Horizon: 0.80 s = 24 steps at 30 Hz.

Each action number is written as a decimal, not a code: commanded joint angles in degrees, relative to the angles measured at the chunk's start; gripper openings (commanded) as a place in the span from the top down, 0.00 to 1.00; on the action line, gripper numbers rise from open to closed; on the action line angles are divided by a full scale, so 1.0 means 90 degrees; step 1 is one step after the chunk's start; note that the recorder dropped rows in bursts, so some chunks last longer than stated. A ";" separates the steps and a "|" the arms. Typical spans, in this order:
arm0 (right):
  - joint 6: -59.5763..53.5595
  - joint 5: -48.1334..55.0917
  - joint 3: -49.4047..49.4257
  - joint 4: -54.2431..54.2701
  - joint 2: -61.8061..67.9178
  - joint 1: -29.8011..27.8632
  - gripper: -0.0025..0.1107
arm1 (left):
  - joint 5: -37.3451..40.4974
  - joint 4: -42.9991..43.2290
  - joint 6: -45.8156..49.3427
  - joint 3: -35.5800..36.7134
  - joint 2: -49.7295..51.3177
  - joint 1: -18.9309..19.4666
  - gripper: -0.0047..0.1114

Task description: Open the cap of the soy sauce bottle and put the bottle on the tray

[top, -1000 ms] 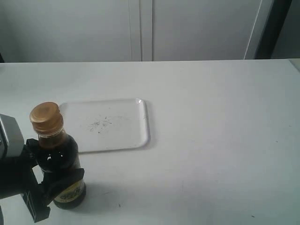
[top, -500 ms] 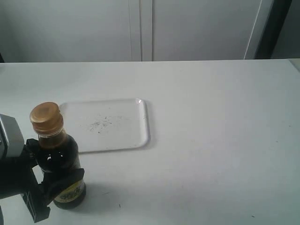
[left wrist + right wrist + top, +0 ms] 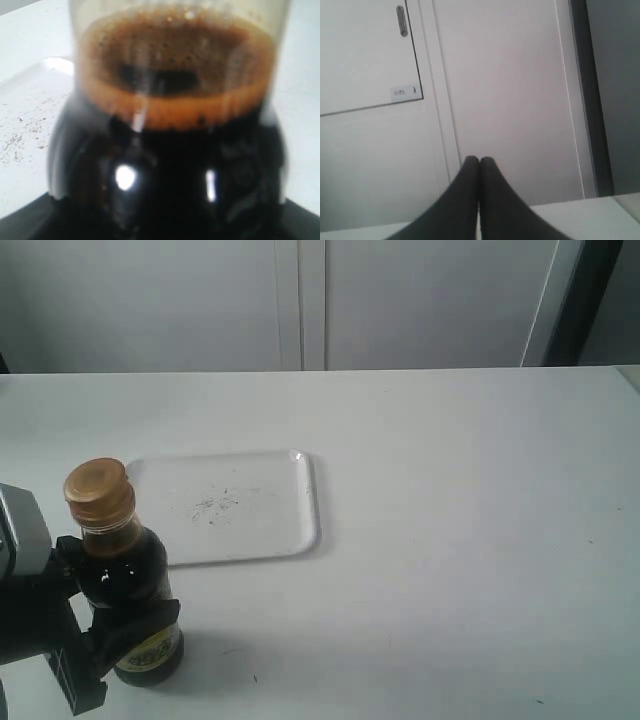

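Exterior view: soy sauce bottle (image 3: 133, 585), dark liquid to shoulder, cap (image 3: 98, 492) closed, clamped upright in left gripper (image 3: 100, 615). Tray (image 3: 260, 502) beyond gripper, bare. Right gripper (image 3: 479, 162): fingers pressed together.

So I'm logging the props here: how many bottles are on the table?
1. The soy sauce bottle stands at the table's near left corner, just in front of the tray, held by the left gripper. Nothing suggests a hidden one.

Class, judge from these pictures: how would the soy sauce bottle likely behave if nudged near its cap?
The soy sauce bottle looks tall and narrow-based, so probably tippy. Nearly full of dark liquid, likely heavy for its size. Its glossy surface may be slippery.
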 commanded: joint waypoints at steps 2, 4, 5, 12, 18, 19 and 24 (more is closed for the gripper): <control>0.0037 -0.0161 -0.0590 -0.0006 0.0421 0.0011 0.98 | 0.0041 0.0051 0.0074 0.0015 0.0013 -0.0036 0.96; 0.0028 -0.0176 -0.0874 -0.0020 0.0715 0.0011 0.98 | 0.0041 0.0051 0.0074 0.0015 0.0013 -0.0036 0.96; 0.0028 -0.0211 -0.1018 -0.0055 0.0885 0.0011 0.98 | 0.0041 0.0051 0.0074 0.0015 0.0013 -0.0036 0.96; 0.0028 -0.0732 -0.2185 -0.0133 0.2334 0.0011 0.98 | 0.0041 0.0051 0.0074 0.0015 0.0013 -0.0036 0.96; 0.1432 -0.0990 -0.3029 -0.1842 0.3676 0.0011 0.98 | 0.0041 0.0051 0.0074 0.0015 0.0013 -0.0036 0.96; 0.1977 -0.1257 -0.3054 -0.2387 0.3860 0.0011 0.98 | 0.0041 0.0051 0.0074 0.0015 0.0013 -0.0036 0.96; 0.3842 -0.2206 -0.3054 -0.4223 0.4851 0.0198 0.98 | 0.0041 0.0051 0.0074 0.0015 0.0013 -0.0036 0.96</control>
